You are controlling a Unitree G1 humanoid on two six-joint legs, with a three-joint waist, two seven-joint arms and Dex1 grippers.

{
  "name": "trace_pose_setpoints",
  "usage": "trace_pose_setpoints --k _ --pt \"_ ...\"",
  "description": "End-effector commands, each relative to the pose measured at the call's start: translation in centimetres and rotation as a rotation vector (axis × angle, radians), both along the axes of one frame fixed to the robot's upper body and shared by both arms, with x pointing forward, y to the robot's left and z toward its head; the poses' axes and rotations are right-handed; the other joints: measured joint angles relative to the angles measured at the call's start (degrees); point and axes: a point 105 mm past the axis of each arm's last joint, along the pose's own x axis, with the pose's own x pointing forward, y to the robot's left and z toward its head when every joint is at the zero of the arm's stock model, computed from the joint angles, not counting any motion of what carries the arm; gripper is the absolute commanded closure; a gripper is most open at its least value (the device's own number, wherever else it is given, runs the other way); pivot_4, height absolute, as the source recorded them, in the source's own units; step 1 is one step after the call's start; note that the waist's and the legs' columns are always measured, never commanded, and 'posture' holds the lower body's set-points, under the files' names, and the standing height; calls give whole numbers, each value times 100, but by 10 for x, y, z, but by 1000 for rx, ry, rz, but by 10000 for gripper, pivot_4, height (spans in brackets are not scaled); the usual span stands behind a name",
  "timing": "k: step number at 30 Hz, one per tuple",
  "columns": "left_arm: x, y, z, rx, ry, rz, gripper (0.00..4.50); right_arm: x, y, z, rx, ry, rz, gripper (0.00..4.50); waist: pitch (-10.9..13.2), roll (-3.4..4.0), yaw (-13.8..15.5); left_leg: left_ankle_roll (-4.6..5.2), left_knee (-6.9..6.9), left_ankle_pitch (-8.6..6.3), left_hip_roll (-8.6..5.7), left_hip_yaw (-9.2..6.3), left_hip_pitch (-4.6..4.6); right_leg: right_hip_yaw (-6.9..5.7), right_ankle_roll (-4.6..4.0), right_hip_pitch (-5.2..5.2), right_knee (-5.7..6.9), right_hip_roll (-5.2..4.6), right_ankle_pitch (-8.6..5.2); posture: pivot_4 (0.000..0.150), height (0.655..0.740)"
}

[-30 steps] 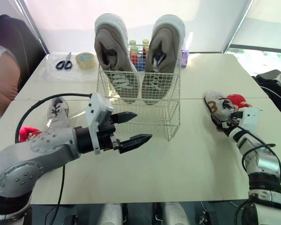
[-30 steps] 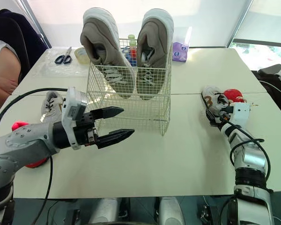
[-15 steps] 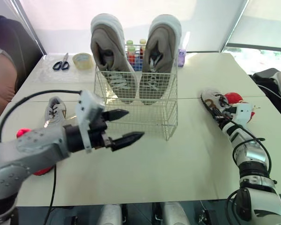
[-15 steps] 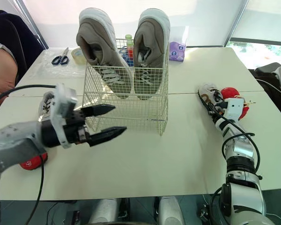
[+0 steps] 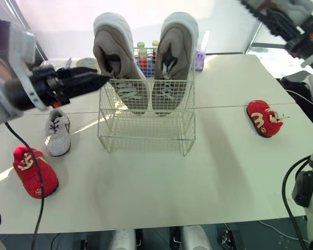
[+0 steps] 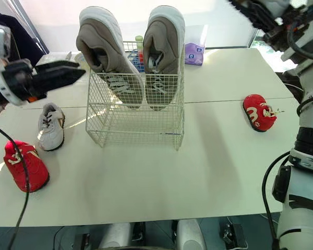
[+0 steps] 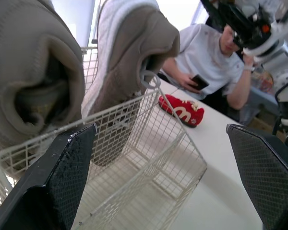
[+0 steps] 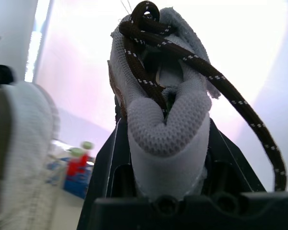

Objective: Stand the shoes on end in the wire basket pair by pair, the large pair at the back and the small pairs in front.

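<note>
Right claw [image 8: 165, 153] has lifted the brown-laced shoe [image 8: 170, 108] off the table [image 5: 224, 161]; left claw [image 5: 101, 79] has risen beside the basket [image 5: 146, 127].

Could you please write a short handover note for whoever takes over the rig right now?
Left gripper: open, empty, held up by the upper left of the basket.
Right gripper: raised high on the right, shut on a small shoe with brown laces.
Done: large pair stands on end at the back of the basket; no small shoes in front yet.
On the table: white shoe left of the basket, left red shoe nearer the front edge, right red shoe on the right.
Left: both small pairs, probably starting with the held one.
</note>
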Motion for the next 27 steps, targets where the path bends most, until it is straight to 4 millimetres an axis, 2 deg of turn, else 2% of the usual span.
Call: trace_pose_setpoints --k 1,4,7,10,12,21,24,27 --pt "-7 6 36 -119 -38 -83 0 -50 45 34 -113 -84 293 33470 4 0 3 1 2 0 -1 1 -5 1 0 -5 1 -2 1 1500 7400" --pt "-6 0 45 -164 -27 -138 0 -65 65 31 -208 -63 418 33470 3 -3 30 1 1 0 -1 -2 -8 -1 2 -6 1 -4 -1 1500 7400" --pt "-6 -12 44 -179 -1 -196 0 -78 85 23 -293 -43 537 33470 0 -22 23 2 4 -1 -4 -4 -7 -2 5 0 -1 -9 -2 1500 7400" --pt "-7 -18 46 -210 13 -235 0 -82 99 9 -378 -23 578 33470 3 -26 9 3 9 -2 -8 -2 -8 0 5 1 1 -16 -1 1500 7400" --pt "-15 -23 50 -221 12 -296 0 -80 106 4 -410 -30 593 33470 5 -29 6 2 9 -1 -7 -3 -7 4 5 0 4 -15 -1 1500 7400" --pt "-27 -33 43 -189 22 -366 0 -70 119 -6 -470 -88 572 33470 6 -32 1 -36 8 21 -7 -3 -7 7 5 -4 11 -13 -1 1500 7400" --pt "-24 -33 43 -191 23 -355 0 -68 119 -6 -468 -92 569 33470 7 -33 9 -37 8 21 -7 -3 -7 6 5 -4 11 -14 -1 1500 7400" --pt "-20 -36 47 -219 20 -354 0 -75 125 -10 -471 -82 622 33470 6 -35 15 -37 8 21 -8 -3 -7 6 5 -3 11 -15 -1 1500 7400"
